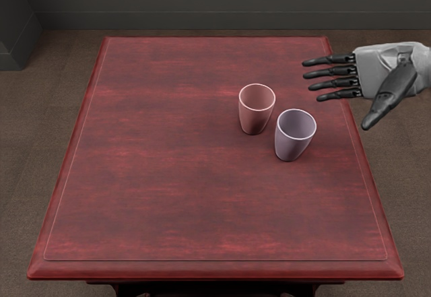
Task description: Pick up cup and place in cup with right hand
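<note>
My right hand (345,102) comes in from the right edge, over the table's back right part, with its fingers spread and nothing in them. To its left and lower in the picture, a pink cup (254,118) stands upright. A pale lavender cup (291,146) stands upright just right of the pink one and nearer the front edge. Both cups have their mouths up, and their insides look empty. The hand touches neither cup.
Both cups are on a square red wooden table (168,176) with a raised border. Brown floor surrounds it, and a dark grey wall runs behind.
</note>
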You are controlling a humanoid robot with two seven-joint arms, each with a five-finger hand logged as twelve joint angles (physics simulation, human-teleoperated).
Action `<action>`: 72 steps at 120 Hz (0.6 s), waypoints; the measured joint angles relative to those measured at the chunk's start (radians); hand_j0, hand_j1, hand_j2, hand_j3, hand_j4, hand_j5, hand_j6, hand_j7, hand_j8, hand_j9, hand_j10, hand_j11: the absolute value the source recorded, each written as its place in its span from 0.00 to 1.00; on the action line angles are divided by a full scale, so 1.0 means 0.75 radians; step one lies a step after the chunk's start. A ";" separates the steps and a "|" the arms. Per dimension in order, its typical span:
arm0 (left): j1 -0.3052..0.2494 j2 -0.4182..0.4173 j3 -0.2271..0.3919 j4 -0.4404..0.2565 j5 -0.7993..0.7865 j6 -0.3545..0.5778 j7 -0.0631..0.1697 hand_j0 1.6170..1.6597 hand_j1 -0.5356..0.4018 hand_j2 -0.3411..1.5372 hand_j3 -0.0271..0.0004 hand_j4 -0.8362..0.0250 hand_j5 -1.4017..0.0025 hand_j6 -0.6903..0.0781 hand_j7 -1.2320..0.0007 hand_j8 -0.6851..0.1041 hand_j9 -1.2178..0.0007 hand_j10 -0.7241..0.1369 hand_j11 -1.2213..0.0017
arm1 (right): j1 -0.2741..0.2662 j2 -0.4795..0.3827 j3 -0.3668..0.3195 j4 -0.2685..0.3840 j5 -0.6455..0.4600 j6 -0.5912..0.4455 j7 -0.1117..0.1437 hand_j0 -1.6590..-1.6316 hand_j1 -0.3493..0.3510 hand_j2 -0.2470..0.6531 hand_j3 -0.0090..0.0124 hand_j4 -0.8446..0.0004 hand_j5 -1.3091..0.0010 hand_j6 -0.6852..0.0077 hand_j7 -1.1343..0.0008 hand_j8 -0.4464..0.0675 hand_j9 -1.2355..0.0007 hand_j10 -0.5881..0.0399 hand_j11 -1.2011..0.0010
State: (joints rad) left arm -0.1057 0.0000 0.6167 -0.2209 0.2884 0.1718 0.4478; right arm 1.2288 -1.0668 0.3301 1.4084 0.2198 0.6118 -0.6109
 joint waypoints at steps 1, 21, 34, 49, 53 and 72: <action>-0.002 0.000 0.000 0.000 0.000 0.000 0.000 0.96 0.94 0.18 0.98 0.97 1.00 0.90 1.00 0.87 1.00 0.84 1.00 | 0.005 0.005 0.000 -0.001 -0.011 0.000 0.000 0.04 0.06 0.27 0.42 0.96 0.97 0.95 0.96 0.81 0.97 0.89 0.96; -0.039 0.000 0.001 0.000 0.000 0.000 0.000 0.96 0.94 0.18 0.98 0.97 1.00 0.90 1.00 0.87 1.00 0.84 1.00 | 0.080 0.134 -0.019 -0.056 -0.240 0.000 0.000 0.04 0.06 0.27 0.42 0.96 0.97 0.94 0.96 0.81 0.97 0.88 0.96; -0.039 0.000 0.000 0.000 0.000 0.000 0.000 0.96 0.94 0.18 0.98 0.97 1.00 0.90 1.00 0.87 1.00 0.84 1.00 | 0.134 0.216 -0.056 -0.114 -0.350 0.000 0.000 0.04 0.06 0.27 0.42 0.96 0.97 0.94 0.96 0.80 0.96 0.88 0.96; -0.032 0.000 -0.003 0.000 0.000 0.000 0.000 0.96 0.94 0.18 0.98 0.97 1.00 0.90 1.00 0.87 1.00 0.84 1.00 | 0.243 0.322 -0.171 -0.188 -0.496 -0.040 0.000 0.04 0.06 0.27 0.42 0.96 0.97 0.94 0.96 0.80 0.96 0.88 0.96; -0.029 0.000 -0.004 0.000 0.000 0.000 0.000 0.96 0.94 0.18 0.98 0.97 1.00 0.90 1.00 0.87 1.00 0.84 1.00 | 0.273 0.347 -0.202 -0.207 -0.531 -0.067 0.000 0.04 0.06 0.27 0.42 0.96 0.97 0.94 0.96 0.80 0.96 0.88 0.96; -0.025 0.000 -0.006 0.000 0.000 0.000 0.000 0.96 0.94 0.18 0.99 0.97 1.00 0.90 1.00 0.87 1.00 0.84 1.00 | 0.356 0.488 -0.302 -0.309 -0.653 -0.201 0.000 0.04 0.06 0.27 0.42 0.96 0.97 0.94 0.96 0.80 0.96 0.88 0.96</action>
State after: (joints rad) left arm -0.1243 0.0000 0.6123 -0.2211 0.2884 0.1718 0.4479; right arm 1.4959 -0.7009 0.1039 1.1770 -0.2700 0.4609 -0.6109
